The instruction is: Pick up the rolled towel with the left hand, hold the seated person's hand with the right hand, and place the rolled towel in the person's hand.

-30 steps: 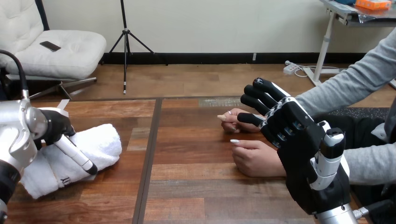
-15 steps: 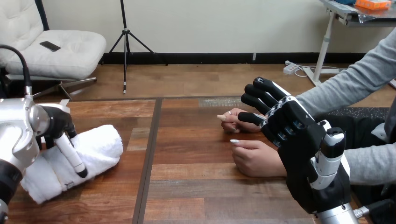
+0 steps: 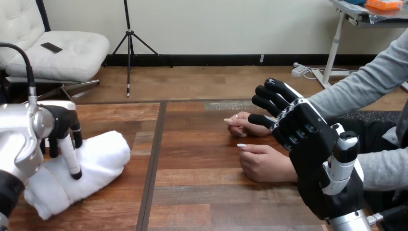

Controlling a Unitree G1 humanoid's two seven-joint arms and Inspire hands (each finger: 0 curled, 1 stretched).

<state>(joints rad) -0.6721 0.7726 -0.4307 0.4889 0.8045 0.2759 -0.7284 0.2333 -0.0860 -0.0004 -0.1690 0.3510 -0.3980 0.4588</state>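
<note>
Fingers of left robot hand (image 3: 60, 126) are closing around fluffy rolled towel (image 3: 102, 161) at left edge of wood surface (image 3: 202, 192); right robot hand (image 3: 312, 149) flat-open beside person's hands (image 3: 262, 163).

No legible text (or numbers)

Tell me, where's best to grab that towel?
Around the middle of the towel, from above: it lies as a thick roll, so a thumb in front and fingers behind can pinch it. The left hand straddles it there.

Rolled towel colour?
The rolled towel is plain white, seen best in the head view, under the left hand.
</note>
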